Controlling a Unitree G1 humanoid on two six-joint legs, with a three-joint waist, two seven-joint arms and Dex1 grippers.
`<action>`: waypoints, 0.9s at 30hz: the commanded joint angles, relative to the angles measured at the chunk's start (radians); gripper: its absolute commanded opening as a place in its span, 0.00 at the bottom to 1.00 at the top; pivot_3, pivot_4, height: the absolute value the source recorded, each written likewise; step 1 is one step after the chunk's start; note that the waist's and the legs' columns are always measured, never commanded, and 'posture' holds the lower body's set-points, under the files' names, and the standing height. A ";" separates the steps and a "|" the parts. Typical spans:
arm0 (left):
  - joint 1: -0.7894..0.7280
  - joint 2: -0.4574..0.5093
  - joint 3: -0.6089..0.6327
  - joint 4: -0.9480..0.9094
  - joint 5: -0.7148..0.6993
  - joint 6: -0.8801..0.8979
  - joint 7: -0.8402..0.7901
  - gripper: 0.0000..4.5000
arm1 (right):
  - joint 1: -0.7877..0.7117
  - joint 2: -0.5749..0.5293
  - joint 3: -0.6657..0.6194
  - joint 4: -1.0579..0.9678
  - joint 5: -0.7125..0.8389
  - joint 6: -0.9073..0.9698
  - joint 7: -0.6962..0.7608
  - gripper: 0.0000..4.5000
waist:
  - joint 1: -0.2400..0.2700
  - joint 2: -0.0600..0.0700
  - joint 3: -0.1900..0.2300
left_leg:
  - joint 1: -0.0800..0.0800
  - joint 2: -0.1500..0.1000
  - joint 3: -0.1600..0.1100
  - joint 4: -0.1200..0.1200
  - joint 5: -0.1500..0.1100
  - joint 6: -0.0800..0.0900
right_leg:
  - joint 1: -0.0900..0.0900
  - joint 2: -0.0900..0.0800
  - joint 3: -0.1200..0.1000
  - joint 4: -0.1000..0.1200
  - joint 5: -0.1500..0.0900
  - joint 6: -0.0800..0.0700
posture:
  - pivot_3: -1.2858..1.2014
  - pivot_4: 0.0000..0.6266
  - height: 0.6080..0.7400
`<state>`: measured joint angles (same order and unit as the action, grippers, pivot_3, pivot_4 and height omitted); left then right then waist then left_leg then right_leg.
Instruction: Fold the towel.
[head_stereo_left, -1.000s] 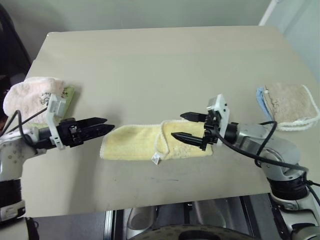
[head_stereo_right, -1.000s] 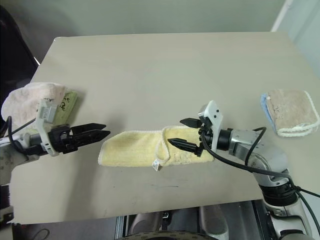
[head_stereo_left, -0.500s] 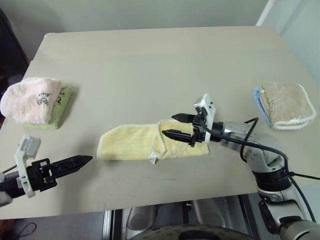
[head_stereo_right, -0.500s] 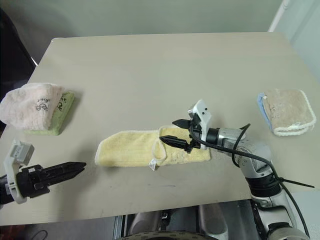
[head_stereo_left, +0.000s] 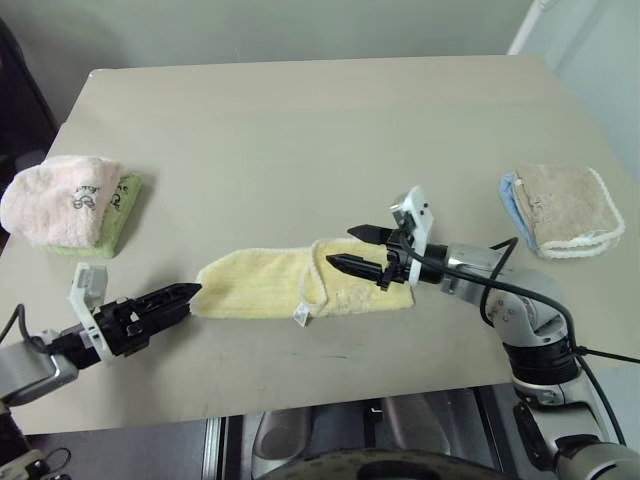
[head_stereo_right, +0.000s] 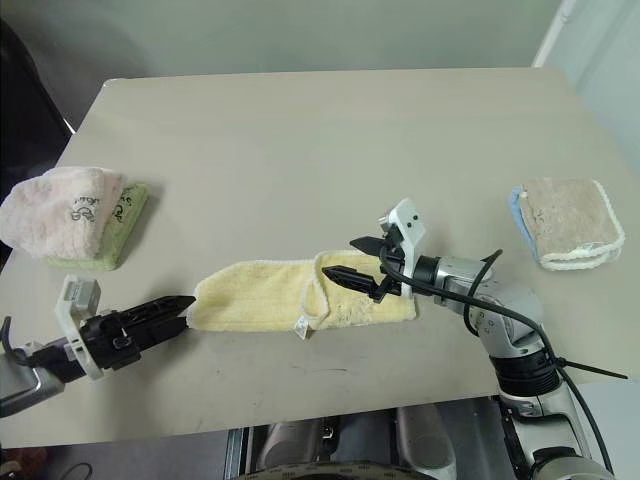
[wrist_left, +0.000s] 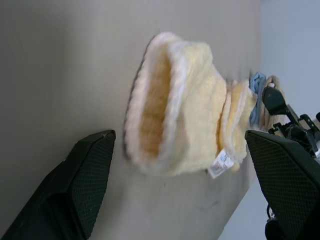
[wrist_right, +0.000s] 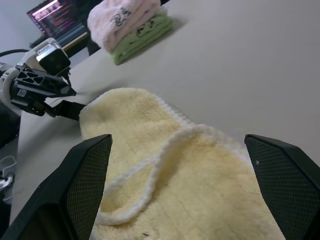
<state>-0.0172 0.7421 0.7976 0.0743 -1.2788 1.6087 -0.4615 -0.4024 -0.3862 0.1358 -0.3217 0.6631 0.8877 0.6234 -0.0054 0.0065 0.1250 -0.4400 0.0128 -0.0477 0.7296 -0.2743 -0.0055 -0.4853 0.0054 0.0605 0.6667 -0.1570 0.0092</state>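
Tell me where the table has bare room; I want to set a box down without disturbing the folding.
The back half of the table, behind the yellow towel, is bare from the pink towel stack across to the beige towel. A narrower bare strip runs along the front edge. The middle is crowded: the left gripper and right gripper flank the towel.

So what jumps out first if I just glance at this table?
The pale yellow towel, lying near the table's front edge with its right end folded over. The two black grippers come at it from either end: the left gripper open at the towel's left tip, the right gripper open above the folded part. Folded towel stacks sit at both sides.
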 joint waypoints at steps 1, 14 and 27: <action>0.000 -0.008 -0.054 -0.032 -0.036 0.006 0.022 1.00 | 0.002 -0.002 -0.032 -0.044 0.019 0.010 -0.011 1.00 | 0.002 0.000 0.000 | 0.001 0.000 0.000 -0.001 0.000 0.000 | 0.001 0.000 0.000 0.000 0.000 0.000 | 0.52 0.24 0.72; -0.012 -0.010 -0.089 -0.027 -0.121 -0.001 0.122 1.00 | 0.004 0.015 -0.045 -0.040 0.009 0.012 -0.049 1.00 | 0.006 0.000 0.000 | 0.004 0.003 -0.001 -0.003 -0.001 -0.002 | 0.003 0.006 0.002 0.000 -0.002 -0.001 | 0.52 0.24 0.72; 0.034 0.040 -0.122 0.044 0.000 -0.090 -0.016 0.22 | 0.018 0.006 -0.042 -0.046 -0.008 0.004 -0.060 1.00 | 0.002 0.000 0.000 | 0.005 0.009 0.000 -0.005 -0.003 -0.008 | 0.001 0.010 0.002 0.000 -0.003 -0.007 | 0.52 0.24 0.72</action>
<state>0.0132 0.7704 0.6729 0.1164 -1.2916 1.5280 -0.4579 -0.3810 -0.3764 0.1150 -0.3352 0.6557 0.9084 0.5691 -0.0032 0.0062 0.1250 -0.4352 0.0229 -0.0473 0.7236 -0.2776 -0.0143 -0.4853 0.0162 0.0621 0.6664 -0.1603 0.0008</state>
